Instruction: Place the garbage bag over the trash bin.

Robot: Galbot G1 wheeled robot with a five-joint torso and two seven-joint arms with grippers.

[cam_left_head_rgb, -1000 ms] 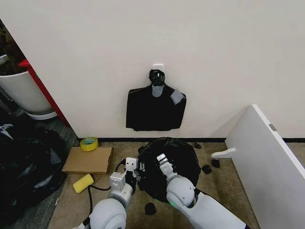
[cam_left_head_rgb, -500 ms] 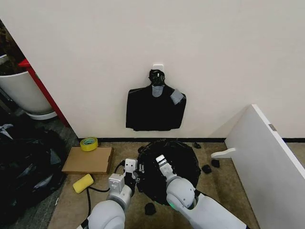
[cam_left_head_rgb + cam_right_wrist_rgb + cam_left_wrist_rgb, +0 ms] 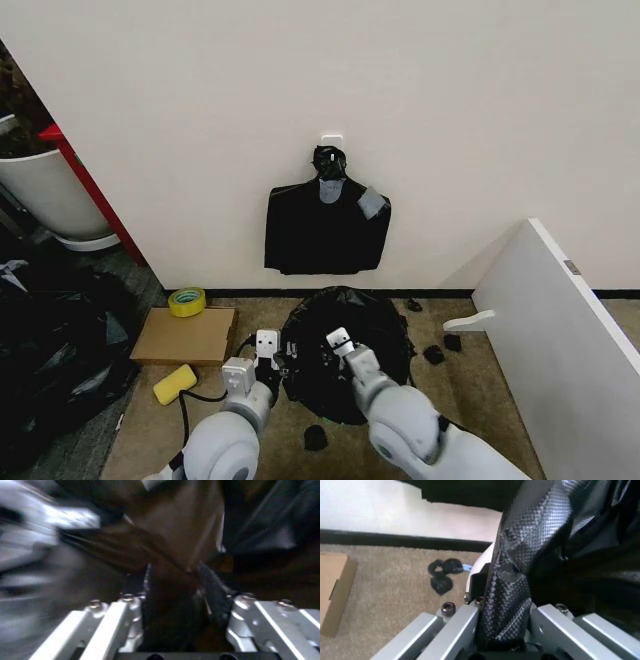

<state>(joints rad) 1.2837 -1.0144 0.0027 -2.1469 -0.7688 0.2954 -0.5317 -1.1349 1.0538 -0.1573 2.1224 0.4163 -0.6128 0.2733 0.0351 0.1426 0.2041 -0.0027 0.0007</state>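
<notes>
Nearest the robot, the left gripper (image 3: 270, 365) pinches a fold of the garbage bag (image 3: 365, 325), its jaws nearly shut on the plastic. Just beside it, the right gripper (image 3: 335, 352) is opening over another fold. The bag drapes over the trash bin (image 3: 481, 560) on the carpet by the wall.

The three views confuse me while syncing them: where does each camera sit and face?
Head view: high, looking down at the garbage bag by the wall; both arms show.
Left wrist view: behind the left hand, pinching bag film beside the trash bin.
Right wrist view: behind the right hand, opening over film.
All share the bag.
</notes>
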